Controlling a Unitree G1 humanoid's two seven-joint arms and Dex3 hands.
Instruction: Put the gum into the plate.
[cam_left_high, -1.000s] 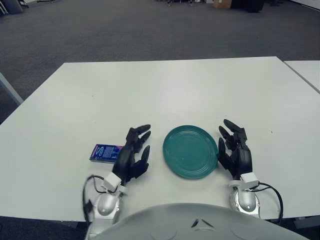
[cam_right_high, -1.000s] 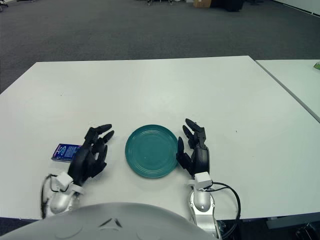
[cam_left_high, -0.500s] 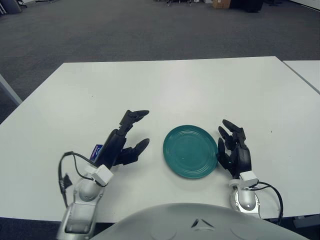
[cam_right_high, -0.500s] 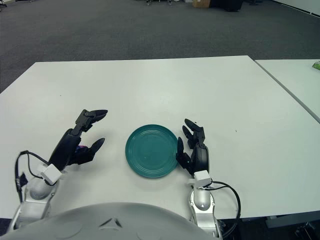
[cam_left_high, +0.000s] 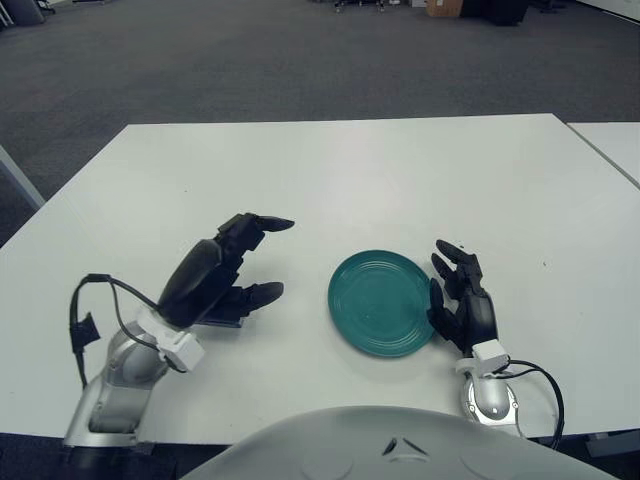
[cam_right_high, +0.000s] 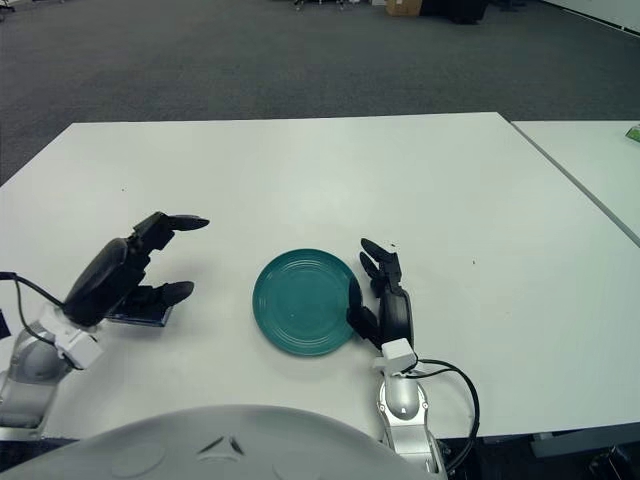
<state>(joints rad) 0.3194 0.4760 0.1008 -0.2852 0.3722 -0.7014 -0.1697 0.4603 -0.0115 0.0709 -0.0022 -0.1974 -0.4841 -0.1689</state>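
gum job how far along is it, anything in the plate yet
Nothing is done yet: the green plate holds nothing. In hand: the left robot hand is over the gum pack, fingers spread, no grasp visible; the pack lies on the table left of the plate. Left: grasp, carry, release. The right robot hand rests beside the plate.

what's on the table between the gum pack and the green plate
Nothing. Both eye views show only bare white table between the gum pack, lying under the left hand, and the plate.
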